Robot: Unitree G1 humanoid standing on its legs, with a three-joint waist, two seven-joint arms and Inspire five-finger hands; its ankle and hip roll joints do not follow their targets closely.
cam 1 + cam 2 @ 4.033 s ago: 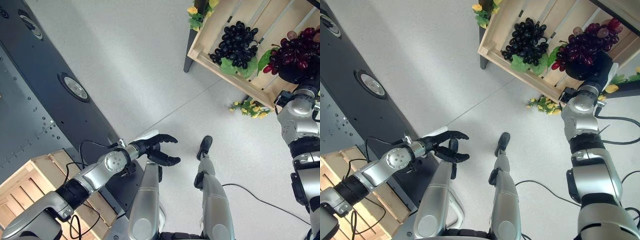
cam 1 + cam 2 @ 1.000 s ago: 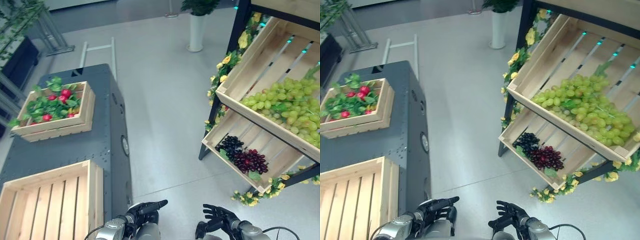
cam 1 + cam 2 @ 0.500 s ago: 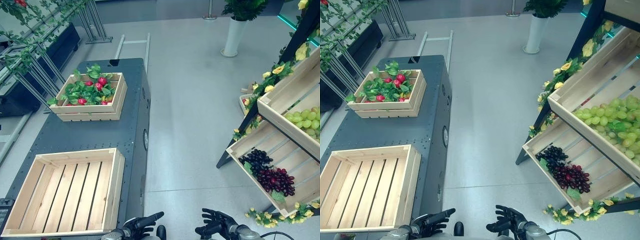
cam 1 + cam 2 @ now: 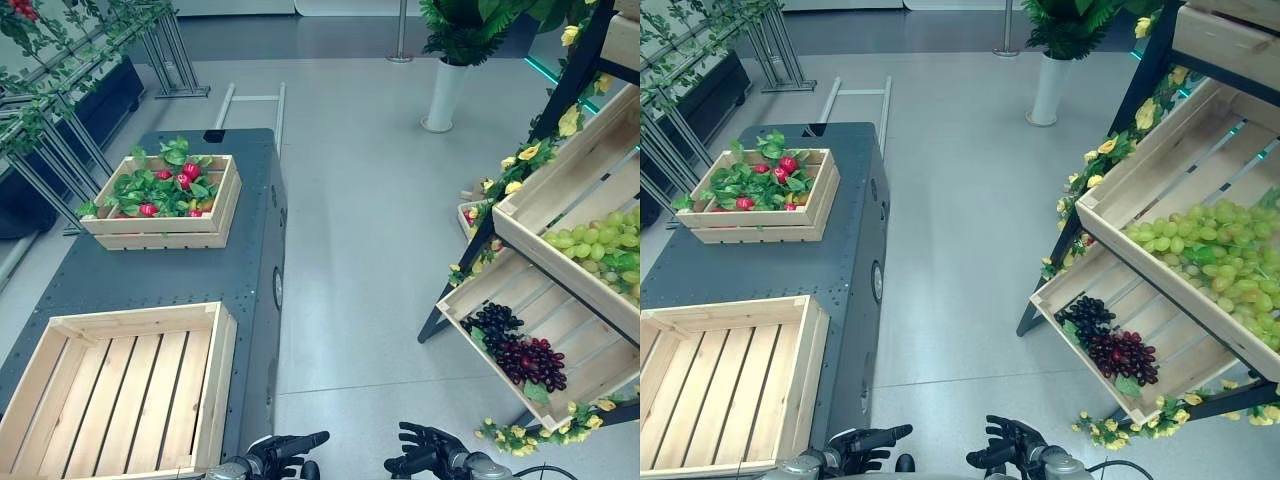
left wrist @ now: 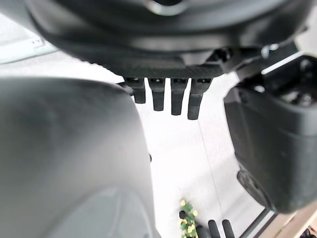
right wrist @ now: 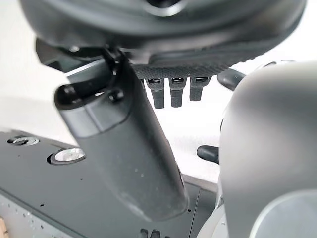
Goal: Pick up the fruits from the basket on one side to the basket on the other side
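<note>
Lifted from the floor and shelf it looked down on seconds ago, the head's view now takes in both sides: the empty crate [image 4: 120, 385] on the dark desk [image 4: 160, 275] and the dark grapes [image 4: 515, 350] in the lower shelf crate [image 4: 580, 375]. Both the left robot hand [image 4: 285, 450] and right robot hand [image 4: 425, 450] hang low with fingers spread, holding nothing. No grapes seem carried, so I judge another reach to the shelf is due.

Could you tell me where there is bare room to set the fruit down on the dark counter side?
The near wooden crate is bare. Dark counter is free between it and the far crate, which is crowded with red fruit and leaves.
</note>
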